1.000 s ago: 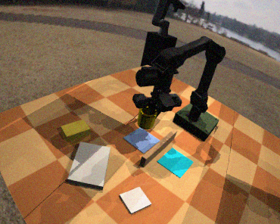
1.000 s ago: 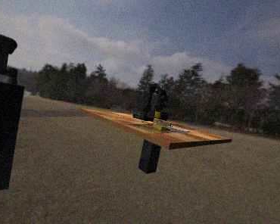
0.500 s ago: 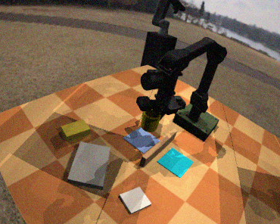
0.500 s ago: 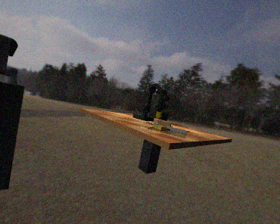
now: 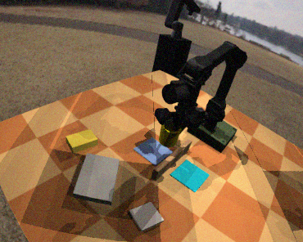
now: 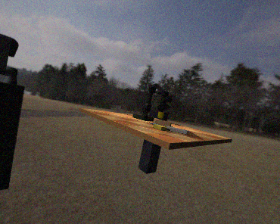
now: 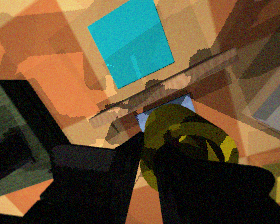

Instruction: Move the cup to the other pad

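The yellow cup (image 5: 169,138) (image 6: 160,114) (image 7: 166,118) is held upright or nearly so, above the table. My gripper (image 5: 170,124) (image 7: 148,136) is shut on its wall. In the top view the cup shows just behind the blue pad (image 5: 149,152) (image 7: 189,103), and in the wrist view it partly covers that pad. The cyan pad (image 5: 189,176) (image 7: 133,42) lies bare on the other side of the wooden barrier (image 5: 170,160) (image 7: 166,90). The cup's inside is dark and partly behind a finger, so the marbles cannot be made out clearly.
A low wooden barrier stands between the pads. A yellow block (image 5: 82,141) (image 6: 160,127), a large grey box (image 5: 97,178) and a small grey box (image 5: 146,216) lie on the blue pad's side or in front. The arm's green base (image 5: 221,136) (image 7: 21,135) stands behind the cyan pad.
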`<state>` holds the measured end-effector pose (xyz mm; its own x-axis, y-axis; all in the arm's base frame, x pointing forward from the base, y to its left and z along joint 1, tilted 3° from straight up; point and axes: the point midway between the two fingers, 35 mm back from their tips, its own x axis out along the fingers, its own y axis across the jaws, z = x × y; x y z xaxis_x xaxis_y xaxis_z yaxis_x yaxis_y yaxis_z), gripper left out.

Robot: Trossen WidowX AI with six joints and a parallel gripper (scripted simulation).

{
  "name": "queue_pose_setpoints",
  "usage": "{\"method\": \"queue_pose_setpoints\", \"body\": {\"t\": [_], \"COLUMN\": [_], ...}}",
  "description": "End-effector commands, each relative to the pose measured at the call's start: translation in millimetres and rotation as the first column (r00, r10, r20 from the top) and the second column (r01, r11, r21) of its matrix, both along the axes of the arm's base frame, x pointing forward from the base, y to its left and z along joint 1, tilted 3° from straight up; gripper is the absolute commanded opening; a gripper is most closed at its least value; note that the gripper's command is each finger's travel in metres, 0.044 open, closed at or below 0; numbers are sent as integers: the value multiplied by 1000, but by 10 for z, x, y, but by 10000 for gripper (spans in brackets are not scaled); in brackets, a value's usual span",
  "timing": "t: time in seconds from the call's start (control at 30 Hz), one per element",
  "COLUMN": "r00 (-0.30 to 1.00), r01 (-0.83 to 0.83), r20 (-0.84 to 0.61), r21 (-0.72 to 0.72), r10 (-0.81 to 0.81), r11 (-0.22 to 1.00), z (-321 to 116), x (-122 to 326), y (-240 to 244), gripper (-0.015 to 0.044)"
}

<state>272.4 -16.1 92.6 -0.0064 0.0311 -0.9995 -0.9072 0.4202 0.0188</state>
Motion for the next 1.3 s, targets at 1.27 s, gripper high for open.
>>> {"method": "queue_pose_setpoints", "body": {"t": [1.27], "r00": [1000], "r01": [4], "r20": [0], "r21": [15], "r10": [-4], "r11": [1000], "z": [62], "x": [-88], "y": [846], "gripper": [0]}}
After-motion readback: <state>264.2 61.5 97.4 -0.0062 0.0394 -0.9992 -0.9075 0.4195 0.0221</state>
